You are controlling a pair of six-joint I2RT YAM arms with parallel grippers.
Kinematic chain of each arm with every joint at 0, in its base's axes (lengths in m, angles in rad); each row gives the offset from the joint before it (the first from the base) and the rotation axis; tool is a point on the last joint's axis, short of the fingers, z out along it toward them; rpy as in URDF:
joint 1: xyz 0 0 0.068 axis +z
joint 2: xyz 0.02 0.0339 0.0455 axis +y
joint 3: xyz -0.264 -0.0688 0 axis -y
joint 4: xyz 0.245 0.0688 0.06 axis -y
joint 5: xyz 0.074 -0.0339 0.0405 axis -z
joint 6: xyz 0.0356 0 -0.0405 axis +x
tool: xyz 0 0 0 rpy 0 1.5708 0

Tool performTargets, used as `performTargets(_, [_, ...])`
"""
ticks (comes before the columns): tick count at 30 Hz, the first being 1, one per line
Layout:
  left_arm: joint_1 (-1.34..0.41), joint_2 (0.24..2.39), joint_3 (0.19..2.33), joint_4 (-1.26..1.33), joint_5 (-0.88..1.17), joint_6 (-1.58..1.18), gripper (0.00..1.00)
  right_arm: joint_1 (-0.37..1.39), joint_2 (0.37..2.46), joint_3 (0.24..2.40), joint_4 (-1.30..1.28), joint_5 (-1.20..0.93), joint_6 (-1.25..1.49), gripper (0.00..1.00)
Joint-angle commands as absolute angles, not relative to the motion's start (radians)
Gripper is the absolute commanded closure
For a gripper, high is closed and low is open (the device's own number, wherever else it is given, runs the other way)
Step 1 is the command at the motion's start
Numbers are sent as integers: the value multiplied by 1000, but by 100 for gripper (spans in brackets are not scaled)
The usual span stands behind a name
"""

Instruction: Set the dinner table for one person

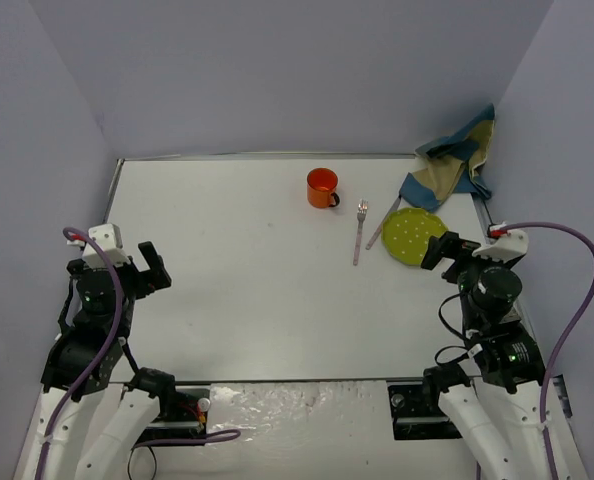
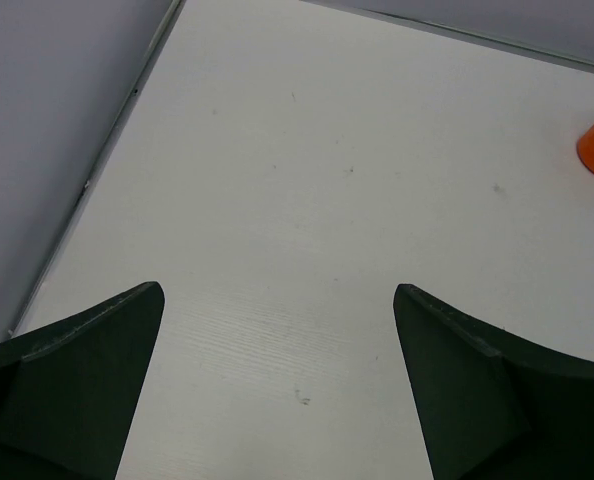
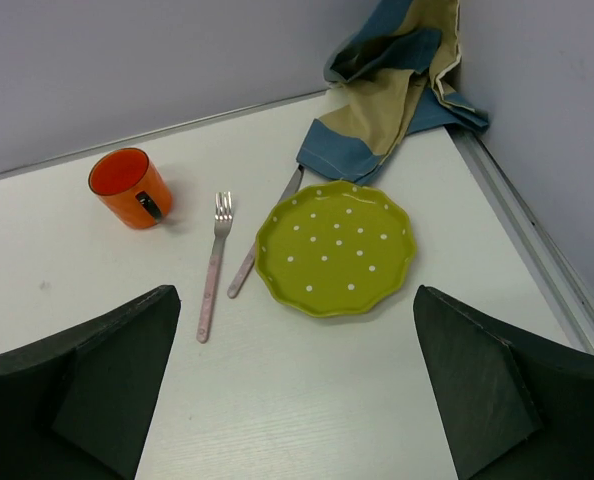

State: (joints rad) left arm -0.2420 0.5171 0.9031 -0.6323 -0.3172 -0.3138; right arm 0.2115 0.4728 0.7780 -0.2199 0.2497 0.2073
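Glossy orange round mug (image 3: pixel 129 187): whole in right wrist view, edge only in left.
Left gripper (image 2: pixel 277 287), right gripper (image 3: pixel 295 290): apart, empty.

An orange mug (image 3: pixel 129 188) stands upright. To its right lies a fork (image 3: pixel 213 272), tines pointing away. Next comes a slim utensil (image 3: pixel 245 270), angled just beside a green plate (image 3: pixel 335 250) with white dots. Behind the plate, a crumpled blue-and-tan cloth (image 3: pixel 397 80) is bunched in the far right corner against pale walls (image 1: pixel 277 70).
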Motion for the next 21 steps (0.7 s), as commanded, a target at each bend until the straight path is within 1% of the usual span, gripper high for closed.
performTargets(1, [-245, 555, 934, -560, -290, -337, 3, 219, 564, 828, -164, 319, 245, 0])
performTargets(7, [-245, 589, 962, -615, -269, -379, 3, 219, 803, 886, -94, 332, 345, 0])
performTargets(12, [-245, 606, 995, -679, -218, -389, 3, 191, 1161, 1072, -75, 345, 442, 0])
performTargets(14, [-249, 594, 988, -679, -198, -394, 3, 134, 1322, 1143, -74, 293, 473, 0])
performTargets(17, [-255, 575, 962, -669, -181, -405, 3, 18, 1492, 1287, -72, 163, 537, 0])
performTargets(21, [-258, 559, 940, -679, -170, -422, 3, -91, 1729, 1441, -74, 116, 557, 0])
